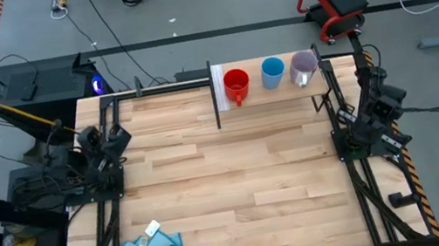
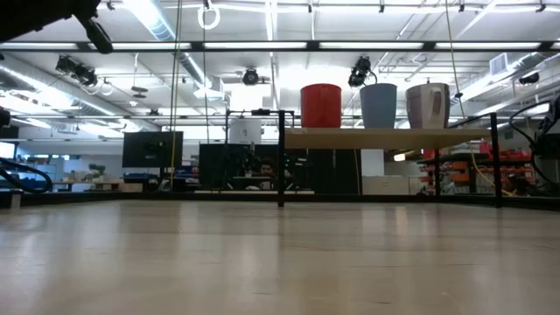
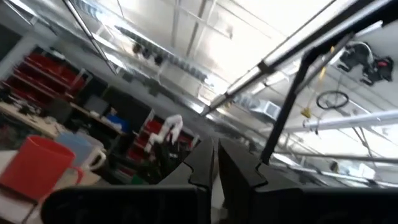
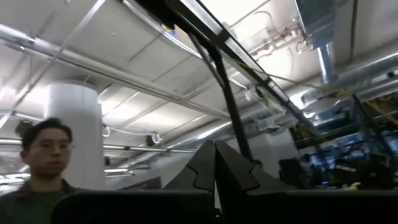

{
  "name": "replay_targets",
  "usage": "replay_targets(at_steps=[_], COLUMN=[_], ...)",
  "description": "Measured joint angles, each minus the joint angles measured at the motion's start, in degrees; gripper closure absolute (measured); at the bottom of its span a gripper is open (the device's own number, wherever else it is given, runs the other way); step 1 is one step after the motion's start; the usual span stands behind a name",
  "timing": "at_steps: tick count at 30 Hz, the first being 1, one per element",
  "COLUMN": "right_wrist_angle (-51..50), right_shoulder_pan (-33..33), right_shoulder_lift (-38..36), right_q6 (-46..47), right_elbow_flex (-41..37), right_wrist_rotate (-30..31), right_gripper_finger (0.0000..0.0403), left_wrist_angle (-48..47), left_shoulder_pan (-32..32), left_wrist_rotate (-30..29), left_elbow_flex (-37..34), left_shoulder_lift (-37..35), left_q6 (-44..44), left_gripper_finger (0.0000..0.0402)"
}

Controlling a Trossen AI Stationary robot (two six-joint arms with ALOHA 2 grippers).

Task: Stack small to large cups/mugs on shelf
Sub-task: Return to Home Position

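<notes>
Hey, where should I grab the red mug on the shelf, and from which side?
Probably from above, pinching the rim of the red mug. It stands upright with its mouth open, its handle points toward the table's middle, and the blue cup crowds one side.

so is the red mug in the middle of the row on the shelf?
No: the light-blue cup stands in the middle, with the red mug at the end by the dark panel and the purple mug opposite.

Left wrist view: light-blue cup (image 3: 79,149) partly hidden behind red mug (image 3: 36,167).
</notes>
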Motion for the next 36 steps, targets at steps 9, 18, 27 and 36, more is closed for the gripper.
replay_targets(at_steps=[9, 18, 27, 36], right_wrist_angle=[0.27, 4.29, 6.81, 2.10], right_shoulder_pan=[0.00, 0.00, 0.00, 0.00], right_shoulder_lift=[0.00, 0.02, 0.02, 0.02], right_q6=[6.40, 8.66, 8.29, 8.31], right_elbow_flex=[-2.81, -6.45, -7.82, -7.82], right_wrist_rotate=[-0.70, -0.76, -0.76, -0.76], right_gripper_finger=[0.0390, 0.0390, 0.0390, 0.0390], left_wrist_angle=[-2.75, -5.69, -7.34, -7.67], left_shoulder_pan=[-0.02, -0.02, -0.02, -0.02], left_wrist_rotate=[2.37, 2.37, 1.11, 0.82], left_elbow_flex=[0.02, 0.02, 0.04, 0.04], left_shoulder_lift=[0.00, 0.02, 0.39, 6.22], left_q6=[-0.03, 0.40, 1.95, 2.57], left_gripper_finger=[0.0363, 0.0374, 0.0364, 0.0370])
